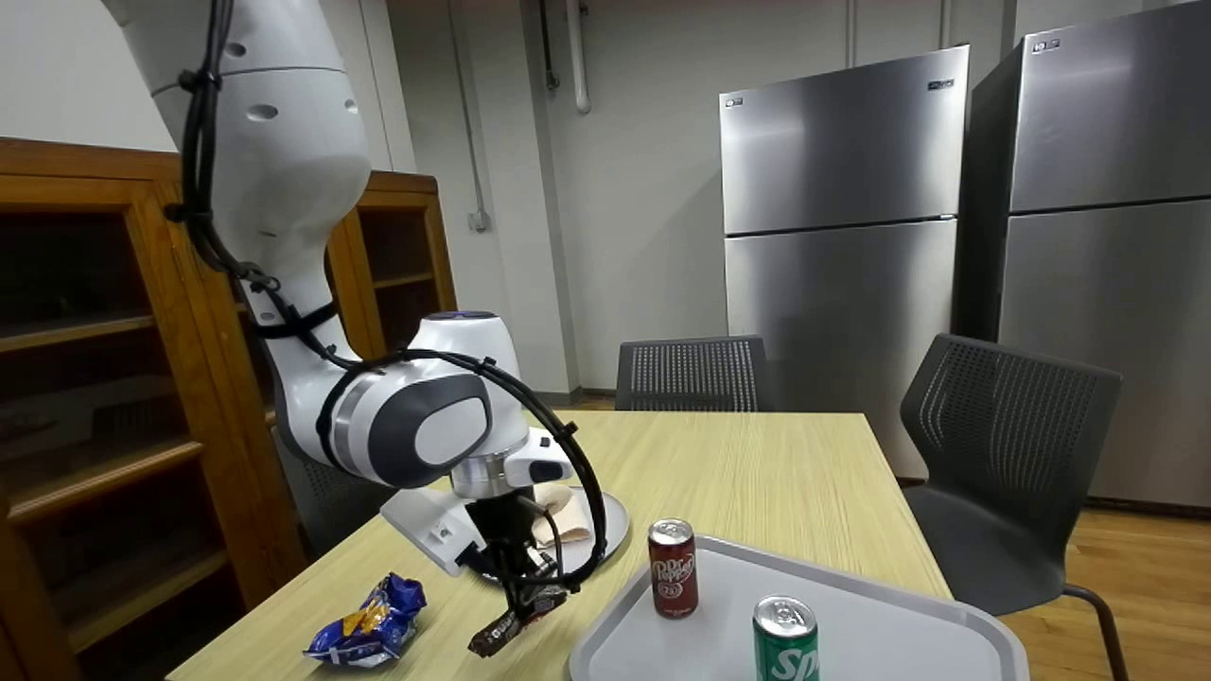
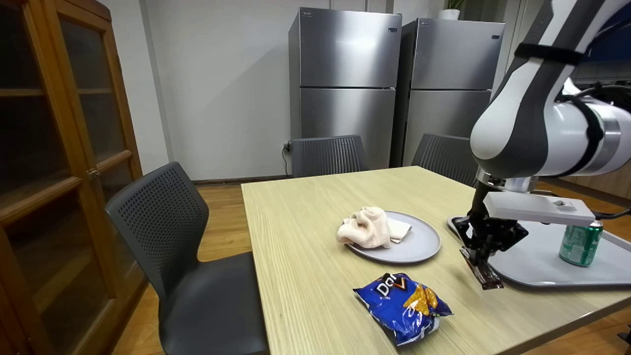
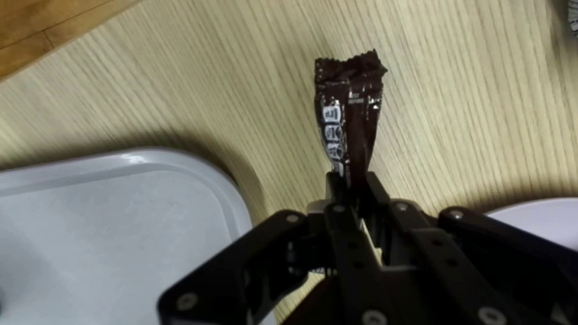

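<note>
A glossy white robot arm (image 1: 293, 161) with dark grey panels (image 2: 535, 118) wears black cables (image 1: 196, 142) fastened by black straps (image 2: 549, 53). Above the black gripper (image 3: 353, 183) sits a silver ring (image 1: 482, 476); beside the gripper, a white casing (image 2: 537, 208). Round, pale screws (image 3: 186, 301) dot the gripper itself.

Two steel refrigerators (image 1: 842, 265), reflecting soft light, stand before a pale wall (image 2: 222, 88); to one side rises a glass-fronted wooden cabinet (image 2: 84, 170). Dark gray chairs (image 2: 165, 234) with perforated backs stand around the pale wood-grained table (image 2: 296, 222), on a brown plank floor (image 2: 224, 217).
</note>
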Motion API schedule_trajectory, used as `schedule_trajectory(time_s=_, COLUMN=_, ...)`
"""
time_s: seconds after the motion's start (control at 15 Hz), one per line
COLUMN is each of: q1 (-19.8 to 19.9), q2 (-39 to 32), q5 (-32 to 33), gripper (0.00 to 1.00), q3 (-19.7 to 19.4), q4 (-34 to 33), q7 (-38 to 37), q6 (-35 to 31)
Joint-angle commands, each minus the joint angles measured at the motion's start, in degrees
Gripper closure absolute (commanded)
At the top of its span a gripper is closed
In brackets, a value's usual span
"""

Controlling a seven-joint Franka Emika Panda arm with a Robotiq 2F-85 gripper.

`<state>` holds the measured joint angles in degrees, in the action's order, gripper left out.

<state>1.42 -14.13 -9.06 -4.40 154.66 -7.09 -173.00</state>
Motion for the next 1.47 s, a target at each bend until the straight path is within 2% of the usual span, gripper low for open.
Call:
schedule_trajectory(time_s=0.0, q1=0.4, q2=-1.5, q5=-0.5, gripper=0.97, q3=0.7, q4=-1.1, q7=-1.5, q6=-0.6)
schedule_trajectory(time_s=0.07, q1=0.4, q2=-1.6, q5=-0.4, gripper=0.97, q3=0.7, q4=-1.2, q7=-1.6, q6=-0.4)
schedule_trajectory(time_s=0.13, q1=0.4, q2=-1.5, q5=-0.4, gripper=0.62, q3=0.9, q4=-1.3, q7=-1.5, q6=0.1)
schedule_trajectory(time_s=0.2, q1=0.2, q2=-1.6, q5=-0.2, gripper=0.6, q3=0.7, q4=-1.3, q7=-1.6, q6=0.0)
schedule_trajectory(time_s=0.73, q1=-0.6, q2=0.5, q5=0.6, gripper=0.02, q3=0.6, q4=-1.7, q7=-1.4, q6=1.5)
schedule_trajectory(time_s=0.8, q1=-0.8, q2=0.9, q5=0.8, gripper=0.0, q3=0.7, q4=-1.9, q7=-1.3, q6=1.9)
schedule_trajectory(time_s=1.27, q1=-2.4, q2=2.2, q5=2.3, gripper=0.0, q3=1.0, q4=-4.0, q7=-0.5, q6=3.2)
schedule_trajectory(time_s=1.33, q1=-1.7, q2=0.3, q5=1.3, gripper=0.0, q3=1.2, q4=-3.6, q7=-0.8, q6=0.6)
schedule_trajectory(time_s=1.4, q1=-1.8, q2=0.4, q5=1.4, gripper=0.0, q3=1.2, q4=-3.7, q7=-0.9, q6=0.7)
